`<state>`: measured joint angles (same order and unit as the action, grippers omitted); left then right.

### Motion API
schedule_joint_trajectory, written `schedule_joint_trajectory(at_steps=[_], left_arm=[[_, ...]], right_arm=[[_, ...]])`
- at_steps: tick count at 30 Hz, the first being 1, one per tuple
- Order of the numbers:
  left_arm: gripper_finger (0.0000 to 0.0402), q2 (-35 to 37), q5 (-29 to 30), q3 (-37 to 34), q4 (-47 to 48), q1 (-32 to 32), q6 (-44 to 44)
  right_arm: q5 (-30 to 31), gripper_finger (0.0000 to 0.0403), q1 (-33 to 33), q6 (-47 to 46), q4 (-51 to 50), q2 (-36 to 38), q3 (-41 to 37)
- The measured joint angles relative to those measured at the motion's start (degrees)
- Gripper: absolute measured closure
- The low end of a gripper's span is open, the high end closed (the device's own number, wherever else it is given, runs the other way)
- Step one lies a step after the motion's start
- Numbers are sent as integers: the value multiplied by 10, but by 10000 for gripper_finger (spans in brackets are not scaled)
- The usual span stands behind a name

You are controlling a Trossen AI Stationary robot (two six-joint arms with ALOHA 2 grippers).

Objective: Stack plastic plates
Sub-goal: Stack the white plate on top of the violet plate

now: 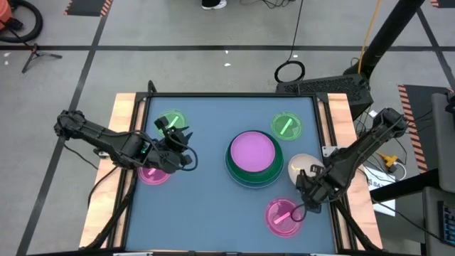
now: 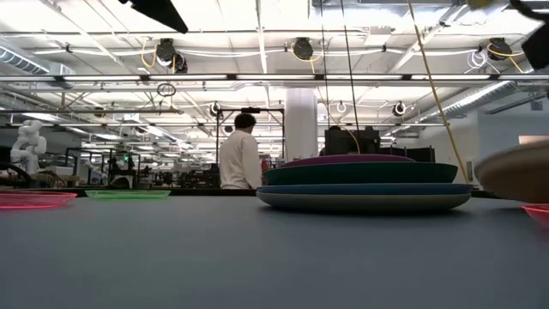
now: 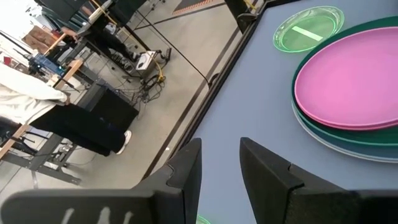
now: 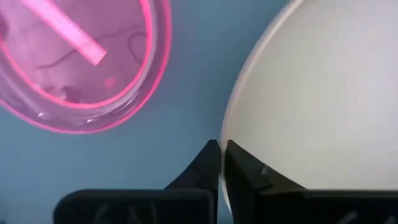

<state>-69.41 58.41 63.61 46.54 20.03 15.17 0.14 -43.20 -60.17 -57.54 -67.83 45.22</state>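
A stack of plates (image 1: 252,158) stands mid-table, purple-pink on top, then dark green, blue and grey-white at the bottom (image 2: 360,202). Small translucent green plates lie at the far left (image 1: 170,122) and far right (image 1: 286,126). Translucent pink plates lie at the left (image 1: 153,173) and near right (image 1: 284,217). My right gripper (image 1: 306,186) is shut on a beige plate (image 1: 302,166) to the right of the stack. My left gripper (image 1: 183,146) hovers open and holds nothing, between the left green and left pink plates, facing the stack (image 3: 348,81). My right gripper pinches the beige plate's rim (image 4: 225,134) between its two fingers, on the side toward the table's near edge. It comes at the plate from almost straight above. In the low view the plate (image 2: 519,172) sits tilted in the hold.
Bare blue-grey tabletop (image 1: 206,206) lies between the stack and the left plates and along the near edge. The pink plate (image 4: 81,62) sits just beside my right gripper. A person (image 2: 240,159) stands in the room far behind the table.
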Motion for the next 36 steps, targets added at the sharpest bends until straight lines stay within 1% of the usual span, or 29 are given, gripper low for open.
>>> schedule_joint_trajectory(at_steps=[3, 5, 9, 13, 16, 23, 31, 36], left_arm=[[286, 0, 0, 0, 0, 0, 0], [286, 0, 0, 0, 0, 0, 0], [286, 0, 0, 0, 0, 0, 0], [286, 0, 0, 0, -1, 0, 0], [286, 0, 0, 0, -1, 0, 0], [286, 0, 0, 0, -1, 0, 0], [286, 0, 0, 0, -1, 0, -2], [286, 0, 0, 0, -1, 0, -4]], right_arm=[[50, 395, 0, -6, -66, 0, 40], [95, 395, 0, -6, -99, 0, 66], [188, 395, 6, 4, -140, 0, 118], [248, 395, 30, 62, -143, -1, 159], [269, 395, 64, 124, -139, -14, 185], [262, 395, 157, 305, -75, -63, 216], [170, 396, 254, 482, -52, -151, 263], [124, 396, 294, 576, -52, -209, 292]])
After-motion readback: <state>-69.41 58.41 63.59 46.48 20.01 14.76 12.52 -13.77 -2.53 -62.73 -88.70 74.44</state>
